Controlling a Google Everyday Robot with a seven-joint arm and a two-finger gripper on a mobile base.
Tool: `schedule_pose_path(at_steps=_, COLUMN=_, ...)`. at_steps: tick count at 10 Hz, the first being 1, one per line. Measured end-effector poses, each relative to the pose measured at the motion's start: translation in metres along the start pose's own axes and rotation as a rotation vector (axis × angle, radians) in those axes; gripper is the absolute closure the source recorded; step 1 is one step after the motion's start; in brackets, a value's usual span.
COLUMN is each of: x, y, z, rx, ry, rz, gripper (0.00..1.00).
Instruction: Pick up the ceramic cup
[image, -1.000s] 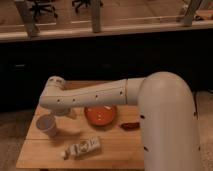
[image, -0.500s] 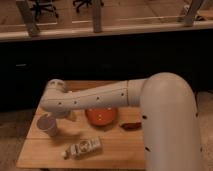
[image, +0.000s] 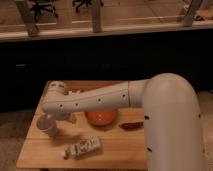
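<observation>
Dim, warm light w/ orange cast. Wooden table (image: 120, 150) lit from above; strip right behind table nearly black, floor beyond that brighter. Pale arm (image: 100, 100) is brightest thing over table. Gripper (image: 52, 116) at table's left, shaded, just above ceramic cup (image: 47, 126); soft shadow beside cup.

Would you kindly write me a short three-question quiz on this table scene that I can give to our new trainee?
1. True or false: the small white ceramic cup stands on the left part of the wooden table.
2. Which lies nearest the table's front edge? A) wide orange-red bowl B) white lying bottle C) small dark red object
3. Fill in: the pincer at the arm's end sits right beside the ____.

Key: 1 true; 2 B; 3 cup.
</observation>
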Motion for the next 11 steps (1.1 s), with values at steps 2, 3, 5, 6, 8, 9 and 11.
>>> schedule_pose_path(at_steps=2, x=-0.003, y=-0.001, z=-0.004, rx=0.012, ry=-0.004, rz=-0.001, gripper=0.54)
schedule_pose_path(at_steps=3, x=-0.005, y=-0.003, z=-0.005, rx=0.016, ry=-0.007, rz=-0.005, gripper=0.62)
schedule_pose_path(at_steps=5, x=-0.005, y=-0.004, z=-0.009, rx=0.024, ry=-0.006, rz=-0.013, gripper=0.83)
schedule_pose_path(at_steps=6, x=-0.006, y=-0.001, z=-0.01, rx=0.027, ry=-0.008, rz=-0.011, gripper=0.93)
schedule_pose_path(at_steps=8, x=0.0, y=0.003, z=-0.017, rx=0.036, ry=-0.009, rz=-0.017, gripper=0.99)
schedule_pose_path(at_steps=9, x=0.002, y=0.0, z=-0.024, rx=0.041, ry=-0.011, rz=-0.024, gripper=1.0)
schedule_pose_path(at_steps=11, x=0.005, y=-0.002, z=-0.031, rx=0.051, ry=-0.017, rz=-0.034, gripper=1.0)
